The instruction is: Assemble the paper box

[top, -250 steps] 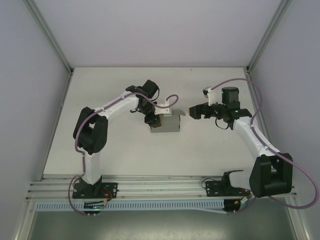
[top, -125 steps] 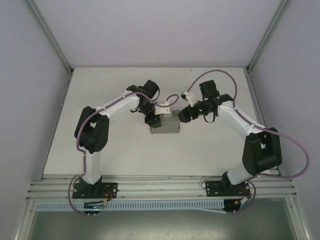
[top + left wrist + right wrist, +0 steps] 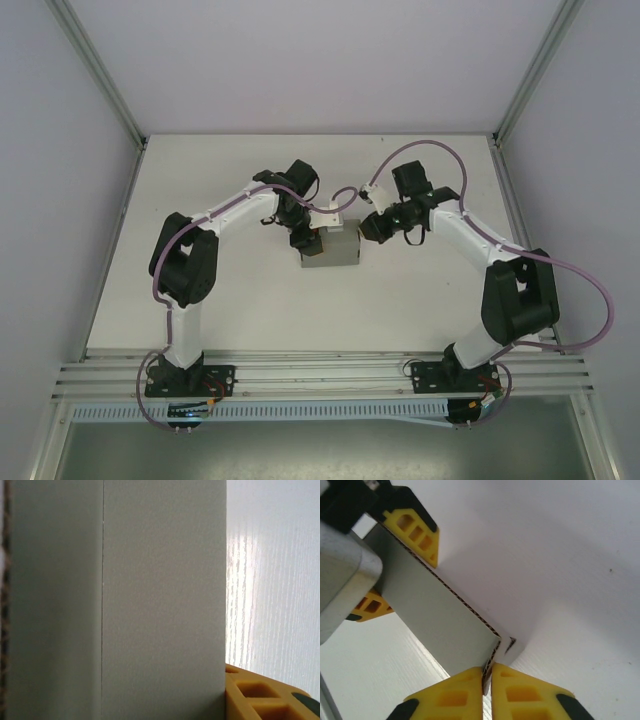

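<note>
White table [image 3: 250, 300], box [image 3: 338, 252] at its centre. Within the last second the right gripper [image 3: 362, 230] swings in from three o'clock and pinches a flap [image 3: 440, 610]. The left gripper [image 3: 308, 238] clamps the nine o'clock wall, so folding can likely start.

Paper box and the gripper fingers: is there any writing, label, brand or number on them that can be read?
No readable text.
The paper box is plain grey board with no print.
The right gripper has bare yellow and black fingers, unmarked.
</note>
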`<action>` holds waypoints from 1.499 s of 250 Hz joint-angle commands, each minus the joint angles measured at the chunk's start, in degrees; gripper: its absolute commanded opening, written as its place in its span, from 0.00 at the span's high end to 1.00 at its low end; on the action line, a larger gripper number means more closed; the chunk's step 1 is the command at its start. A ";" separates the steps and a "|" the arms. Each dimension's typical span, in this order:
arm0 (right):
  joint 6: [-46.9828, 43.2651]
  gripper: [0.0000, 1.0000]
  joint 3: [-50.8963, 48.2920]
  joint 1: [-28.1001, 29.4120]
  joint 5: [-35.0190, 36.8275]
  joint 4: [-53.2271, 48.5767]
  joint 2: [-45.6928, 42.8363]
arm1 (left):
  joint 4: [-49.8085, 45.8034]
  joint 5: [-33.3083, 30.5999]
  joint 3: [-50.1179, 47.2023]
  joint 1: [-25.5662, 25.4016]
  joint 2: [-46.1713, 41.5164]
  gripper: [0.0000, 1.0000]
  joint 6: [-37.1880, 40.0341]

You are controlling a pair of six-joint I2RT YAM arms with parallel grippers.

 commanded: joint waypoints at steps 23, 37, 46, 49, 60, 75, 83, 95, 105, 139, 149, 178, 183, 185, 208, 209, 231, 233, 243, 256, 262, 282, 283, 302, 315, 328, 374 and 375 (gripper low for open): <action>7.57 1.00 -1.58 4.06 7.15 7.00 0.59 | 3.01 1.04 1.37 0.03 0.02 0.54 -1.74; 9.96 1.00 -2.46 4.83 9.34 8.28 0.00 | 4.49 0.55 0.81 0.01 -0.43 0.54 -2.38; 11.93 1.00 -2.85 4.98 10.05 9.03 -0.37 | 4.91 0.61 0.72 0.05 -0.62 0.55 -2.60; 12.75 1.00 -2.98 5.00 10.29 9.19 -0.49 | 4.88 0.57 0.70 0.01 -0.71 0.54 -2.62; 16.90 1.00 -2.97 5.01 12.03 9.76 -0.91 | 5.48 0.60 0.66 0.01 -0.84 0.54 -3.08; 21.28 1.00 -3.28 5.04 12.98 10.54 -1.36 | 6.27 0.55 0.69 0.05 -0.85 0.54 -3.77; 23.44 1.00 -3.96 5.01 12.71 11.59 -1.55 | 6.87 0.45 0.65 -0.03 -0.88 0.54 -3.97; 25.87 1.00 -5.21 5.08 11.63 13.24 -1.67 | 8.31 -0.03 0.31 -0.10 -0.89 0.54 -4.67; 27.08 1.00 -6.10 5.09 11.43 13.89 -1.65 | 9.24 -0.67 0.22 -0.09 -0.86 0.54 -5.07; 29.44 1.00 -10.30 5.21 11.40 16.76 -3.34 | 10.89 -2.15 -0.13 -0.08 -1.08 0.54 -5.46; 28.61 1.00 -12.01 5.21 12.28 18.01 -4.05 | 10.83 -1.84 -0.15 -0.08 -1.15 0.54 -5.35; 24.89 1.00 -15.81 5.21 17.27 18.91 -4.40 | 10.62 -1.52 -0.27 -0.08 -1.13 0.54 -5.17; 24.29 1.00 -16.32 5.21 17.79 19.14 -4.24 | 10.85 -1.62 -0.27 -0.08 -1.19 0.54 -5.18; 24.09 1.00 -16.59 5.25 17.98 19.22 -4.25 | 10.75 -1.67 -0.27 -0.12 -1.09 0.54 -5.13; 22.51 1.00 -18.80 5.20 18.70 20.48 -3.17 | 10.58 -2.28 -0.36 -0.08 -0.85 0.54 -5.38; 22.54 1.00 -18.91 5.19 18.73 20.55 -3.11 | 10.66 -2.31 -0.36 -0.08 -0.81 0.54 -5.41; 23.29 1.00 -20.29 5.27 18.89 21.37 -2.21 | 11.00 -2.69 -0.45 -0.08 -0.56 0.54 -6.50; 23.49 1.00 -20.43 5.27 18.91 21.49 -2.25 | 10.94 -2.69 -0.45 -0.10 -0.58 0.54 -6.60; 24.39 1.00 -21.35 5.40 19.93 22.25 -2.22 | 11.02 -2.83 -0.35 -0.08 -0.34 0.54 -6.95; 26.18 1.00 -22.60 5.70 22.68 22.97 -2.28 | 11.43 -3.55 -0.26 -0.10 0.00 0.54 -7.68; 27.54 1.00 -22.77 5.79 23.38 22.41 -2.26 | 11.50 -3.87 -0.19 -0.06 0.09 0.54 -7.84; 29.77 1.00 -23.98 6.86 22.56 22.40 -2.97 | 11.52 -4.29 -0.10 -0.08 0.33 0.54 -8.27; 29.83 1.00 -24.09 6.90 22.56 22.48 -3.05 | 11.53 -4.23 -0.10 -0.08 0.35 0.54 -8.30; 30.04 1.00 -25.44 8.48 23.34 22.21 -4.81 | 11.59 -4.22 -0.16 -0.08 0.16 0.53 -8.58; 30.54 1.00 -26.21 8.90 25.43 21.60 -6.02 | 11.77 -4.40 -0.26 -0.08 -0.06 0.52 -8.99; 31.62 1.00 -27.43 8.89 27.15 21.73 -6.90 | 12.10 -4.37 -0.26 -0.09 -0.24 0.50 -9.53; 34.71 1.00 -30.78 9.97 29.85 25.03 -7.80 | 11.68 -2.87 0.17 -0.13 -0.96 0.47 -10.91; 34.71 1.00 -30.79 9.99 29.94 25.02 -7.80 | 11.65 -2.87 0.12 -0.10 -0.95 0.47 -10.90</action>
